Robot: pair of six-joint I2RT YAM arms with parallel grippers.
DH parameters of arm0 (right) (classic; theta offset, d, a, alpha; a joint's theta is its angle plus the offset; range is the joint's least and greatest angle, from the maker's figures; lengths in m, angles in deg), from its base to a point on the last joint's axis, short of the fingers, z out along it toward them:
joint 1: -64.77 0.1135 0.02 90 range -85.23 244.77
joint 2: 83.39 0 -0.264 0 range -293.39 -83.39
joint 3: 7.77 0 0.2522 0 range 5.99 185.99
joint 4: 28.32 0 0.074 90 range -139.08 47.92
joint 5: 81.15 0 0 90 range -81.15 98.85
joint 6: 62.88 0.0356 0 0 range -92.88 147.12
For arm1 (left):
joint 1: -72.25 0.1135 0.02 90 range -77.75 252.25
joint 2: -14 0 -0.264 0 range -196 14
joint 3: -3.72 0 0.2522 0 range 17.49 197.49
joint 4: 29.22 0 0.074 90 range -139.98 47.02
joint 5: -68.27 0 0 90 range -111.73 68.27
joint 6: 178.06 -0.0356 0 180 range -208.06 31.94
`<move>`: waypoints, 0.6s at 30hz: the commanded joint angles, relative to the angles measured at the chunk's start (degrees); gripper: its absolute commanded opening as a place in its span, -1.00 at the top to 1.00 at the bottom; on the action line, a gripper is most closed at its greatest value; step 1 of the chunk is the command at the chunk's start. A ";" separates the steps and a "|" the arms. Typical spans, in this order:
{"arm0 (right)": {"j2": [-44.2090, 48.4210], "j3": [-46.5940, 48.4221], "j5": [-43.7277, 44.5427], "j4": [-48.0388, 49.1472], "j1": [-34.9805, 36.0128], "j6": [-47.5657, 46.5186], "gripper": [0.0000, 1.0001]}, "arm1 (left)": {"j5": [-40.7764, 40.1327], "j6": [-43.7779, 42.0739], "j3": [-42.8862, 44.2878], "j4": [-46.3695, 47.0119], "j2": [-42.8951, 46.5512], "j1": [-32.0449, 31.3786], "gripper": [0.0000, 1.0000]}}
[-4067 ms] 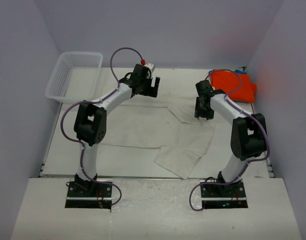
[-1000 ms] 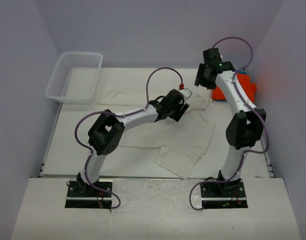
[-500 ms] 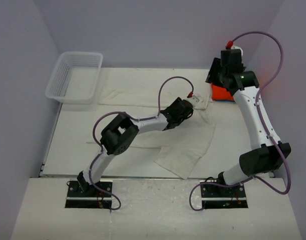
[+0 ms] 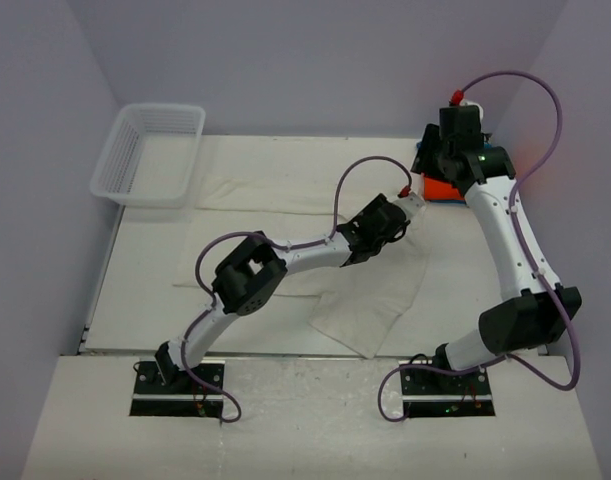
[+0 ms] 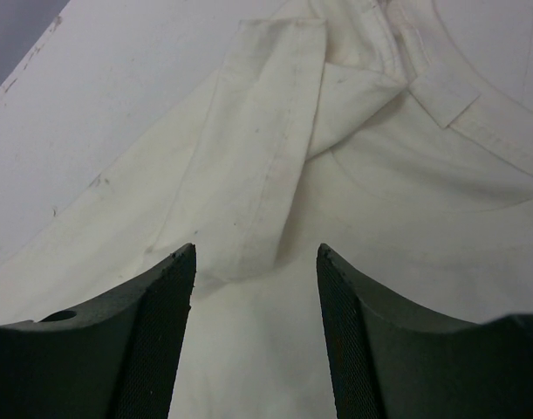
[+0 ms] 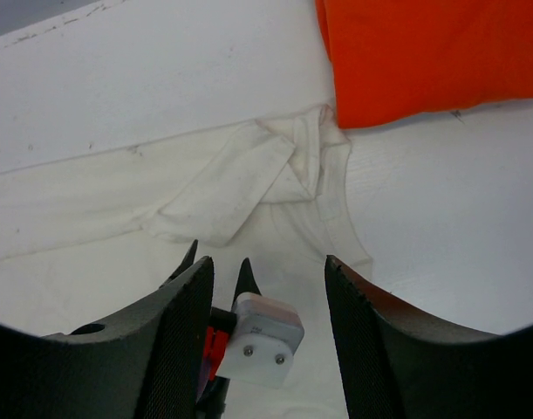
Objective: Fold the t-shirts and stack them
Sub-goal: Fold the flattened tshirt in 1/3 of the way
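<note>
From above I see a white table (image 4: 285, 150) with pale walls (image 4: 45, 200) close on three sides. A basket (image 4: 150, 150) sits in the far left corner, and its left side hangs over the table edge. The cream shirt (image 4: 255, 200) lies spread over the middle of the table, with one flap reaching toward the near edge. The orange shirt (image 4: 441, 190) is in the far right corner, near the wall. Bare table shows along the far side. My left pincer (image 4: 395, 222) reaches far across to the cream shirt's right end. My right pincer (image 4: 428, 162) hangs over the orange shirt's left edge.

From the left wrist I see the left pincer (image 5: 256, 288) partly open and holding nothing. Its fingers (image 5: 166, 332) hang over the cream shirt (image 5: 406, 192). A folded strip of cloth (image 5: 266, 157) runs up between them, and the cloth is bunched where it meets the collar (image 5: 475, 113). Bare table (image 5: 92, 105) is on the left.

From the right wrist I see the right pincer (image 6: 266, 288) open too, and holding nothing. Between its fingers (image 6: 174, 349), lower down, I see the left arm's white camera block (image 6: 264, 340). The cream shirt (image 6: 231, 188) has a twisted, folded lump just beside the orange shirt (image 6: 440, 52). I cannot tell if they touch. The orange shirt looks smooth and flat. Bare table (image 6: 440, 218) is on the right.
</note>
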 commanded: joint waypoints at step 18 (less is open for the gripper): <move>4.93 -3.79 0.26 1.47 -1.61 -1.38 -0.11 | -2.66 -4.50 7.68 -0.59 -7.97 0.12 -0.19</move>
